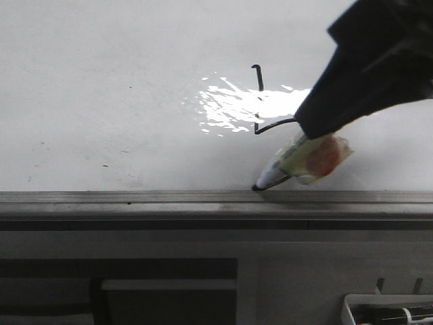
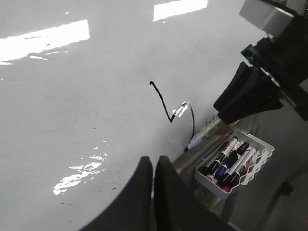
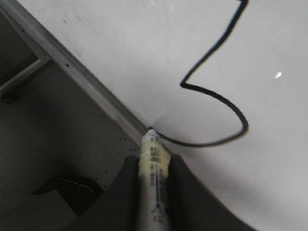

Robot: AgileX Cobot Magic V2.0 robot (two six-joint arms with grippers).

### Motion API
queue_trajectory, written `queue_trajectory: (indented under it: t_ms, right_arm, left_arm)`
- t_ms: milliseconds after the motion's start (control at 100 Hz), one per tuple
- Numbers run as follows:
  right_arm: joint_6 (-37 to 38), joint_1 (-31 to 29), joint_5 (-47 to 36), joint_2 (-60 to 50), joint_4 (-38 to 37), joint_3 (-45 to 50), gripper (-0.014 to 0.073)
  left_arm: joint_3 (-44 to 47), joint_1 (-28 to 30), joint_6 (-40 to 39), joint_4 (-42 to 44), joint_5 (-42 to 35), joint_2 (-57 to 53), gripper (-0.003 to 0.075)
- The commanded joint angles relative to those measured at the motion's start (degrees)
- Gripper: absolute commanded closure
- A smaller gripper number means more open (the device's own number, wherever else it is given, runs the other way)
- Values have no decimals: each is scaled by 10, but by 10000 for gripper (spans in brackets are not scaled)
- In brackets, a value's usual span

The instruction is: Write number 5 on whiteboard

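Note:
The whiteboard (image 1: 101, 101) fills the front view, glossy white with glare, ending at a grey rail (image 1: 135, 198). On it are black strokes of the number 5 (image 1: 259, 81): a vertical stem and a curved belly, cut off at the top edge in the right wrist view (image 3: 216, 96) and seen whole in the left wrist view (image 2: 163, 103). My right gripper (image 3: 154, 166) is shut on a marker (image 3: 153, 163); the marker's tip (image 1: 257, 187) touches the board at the rail. My left gripper (image 2: 155, 166) is shut and empty, over the board to the left of the strokes.
A white tray (image 2: 236, 166) holding several markers hangs below the board's rail at the right; its corner shows in the front view (image 1: 385, 311). Grey cabinet panels (image 1: 169, 284) lie below the rail. The right arm's black body (image 1: 372, 61) covers the board's upper right.

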Motion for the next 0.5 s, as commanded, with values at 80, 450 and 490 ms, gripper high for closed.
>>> queue_trajectory:
  t_ms: [80,450,490]
  right_arm:
    - [-2,0,-33,2,-15,-50,652]
    - [-4,-4,-41,-44,-57,-96,652]
    - [-4,-4,-41,-42,-58,-96,652]
  left_arm:
    - [-15,1,-7,-6,-57,2,741]
    - [-15,1,-7,-6,-58,2,741]
    - [-15,1,-7,-6,-58,2,741]
